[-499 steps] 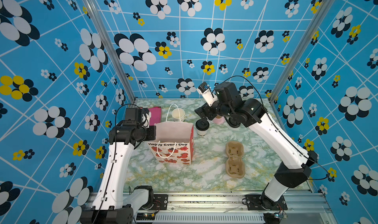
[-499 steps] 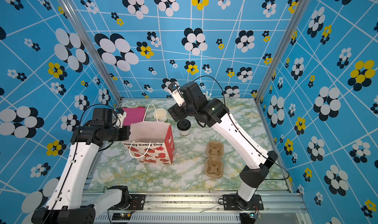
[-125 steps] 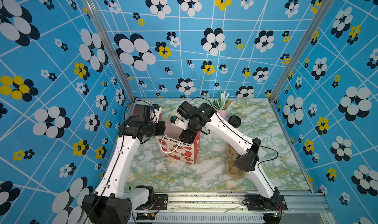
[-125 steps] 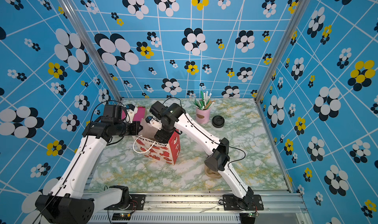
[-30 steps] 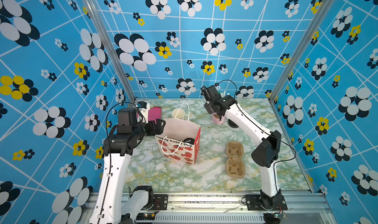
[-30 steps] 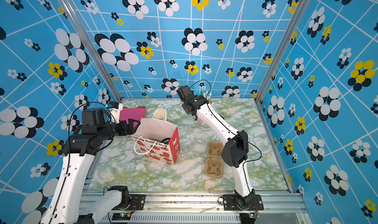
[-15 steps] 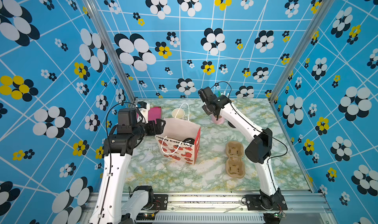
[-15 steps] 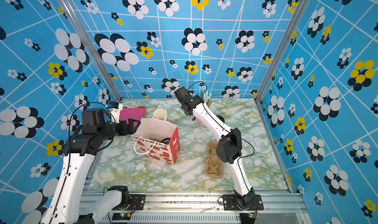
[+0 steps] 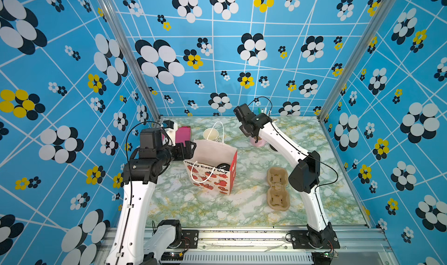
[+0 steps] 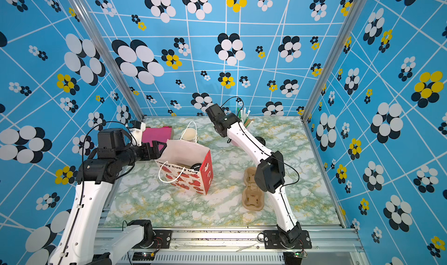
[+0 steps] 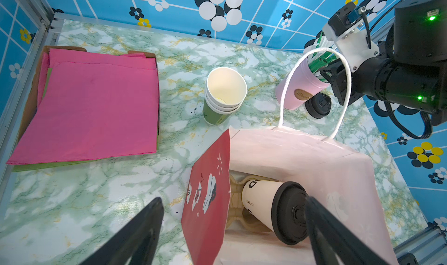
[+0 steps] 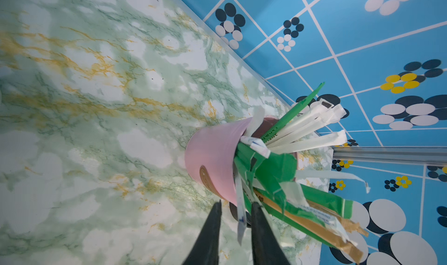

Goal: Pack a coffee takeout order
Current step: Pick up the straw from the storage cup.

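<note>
A red and white gift bag [image 9: 212,176] [image 10: 188,176] stands open mid-table. Inside it a pale paper cup with a black lid [image 11: 263,200] [image 9: 223,166] leans in a brown pulp holder [image 11: 235,198]. My left gripper [image 11: 233,199] [image 9: 189,147] is open wide and straddles the bag's red side wall, one finger outside, one over the lid. My right gripper [image 12: 236,203] [image 9: 252,135] is at the pink cup of wrapped straws [image 12: 212,159] [image 11: 297,87]. Its jaws stand narrow, with a thin white-wrapped straw [image 12: 240,217] hanging in the gap between them.
Another pulp holder [image 9: 278,188] [image 10: 252,193] lies on the table right of the bag. A stack of lidless cups [image 11: 225,94] [image 9: 211,134] and a tray of flat pink napkins [image 11: 96,106] [image 10: 156,134] sit behind the bag. A lone black lid [image 11: 318,105] rests by the pink cup.
My right gripper's jaws have narrowed at the straw cup and the wrist has moved a long way down and across to it. The left gripper has opened, risen a little and turned, and the bag has shifted a little right and turned.
</note>
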`<action>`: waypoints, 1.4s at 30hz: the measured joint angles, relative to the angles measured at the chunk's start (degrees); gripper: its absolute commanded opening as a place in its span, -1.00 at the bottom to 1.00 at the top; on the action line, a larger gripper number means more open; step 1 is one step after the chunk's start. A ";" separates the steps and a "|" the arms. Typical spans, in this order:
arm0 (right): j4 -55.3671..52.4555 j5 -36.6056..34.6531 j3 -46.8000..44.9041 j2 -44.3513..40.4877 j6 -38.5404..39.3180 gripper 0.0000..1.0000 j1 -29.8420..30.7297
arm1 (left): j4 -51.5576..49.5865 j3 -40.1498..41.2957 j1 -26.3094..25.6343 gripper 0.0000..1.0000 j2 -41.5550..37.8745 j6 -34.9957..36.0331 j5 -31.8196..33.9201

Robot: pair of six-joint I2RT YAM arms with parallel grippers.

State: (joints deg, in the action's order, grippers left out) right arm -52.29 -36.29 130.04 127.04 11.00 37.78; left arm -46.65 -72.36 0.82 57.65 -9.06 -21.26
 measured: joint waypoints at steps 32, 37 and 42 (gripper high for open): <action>-11.87 3.32 14.36 -2.62 -1.20 -1.00 0.00 | 1.55 0.63 0.00 0.84 0.04 -1.51 -1.73; -15.39 5.88 20.06 -3.61 -1.95 -1.00 0.00 | 1.92 0.63 0.00 0.84 0.04 -1.95 -1.95; -18.03 8.72 23.19 -4.81 -2.91 -1.00 0.02 | 1.95 0.63 0.00 0.85 0.04 -2.12 -1.97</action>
State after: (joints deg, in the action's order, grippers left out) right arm -70.32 -27.57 153.23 122.23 8.10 37.80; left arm -44.71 -71.72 0.82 57.69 -11.18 -23.22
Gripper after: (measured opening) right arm 0.048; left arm 0.922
